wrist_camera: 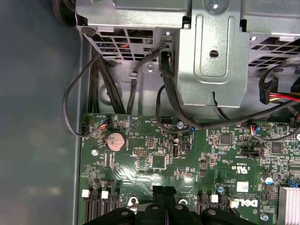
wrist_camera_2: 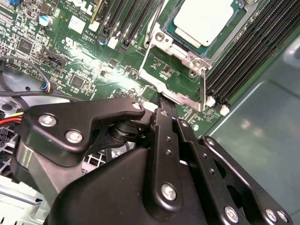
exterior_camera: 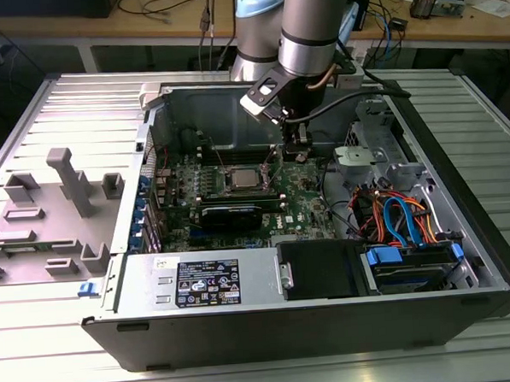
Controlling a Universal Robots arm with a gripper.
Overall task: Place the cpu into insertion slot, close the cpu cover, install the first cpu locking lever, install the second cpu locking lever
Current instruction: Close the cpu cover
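A: Status of the gripper [wrist_camera_2: 161, 97]?

B: Fingers [wrist_camera_2: 161, 126] pressed together, tips meeting, nothing visible btwn them. Whether a thin wire is nipped there, can't tell. In the second wrist view the tips sit right at the edge of the insertion slot [exterior_camera: 227, 180]. They're touching or v. nearly touching a thin silver bar [wrist_camera_2: 183, 99] that runs along that edge.

A: And the cpu [wrist_camera_2: 204, 18]?

B: In the slot, lying flat, pale metal top up. The cpu cover [wrist_camera_2: 185, 52] looks down over it w/ the chip showing thru the window. Can't confirm it's fully flat.

A: So which step?

B: My read: placing's done and the cover's prob done, so we're on a locking lever. The bar at the tips is likely one. First or second, can't say.

A: What does a move from here need?

B: Judgement only: a firm, steady push kept close to the slot's frame, w/o slipping off the bar. Little room, since the memory slots [wrist_camera_2: 243, 56] run right beside the slot on two sides. In the exterior view the arm [exterior_camera: 315, 25] hangs just to the exterior view's right of the slot.
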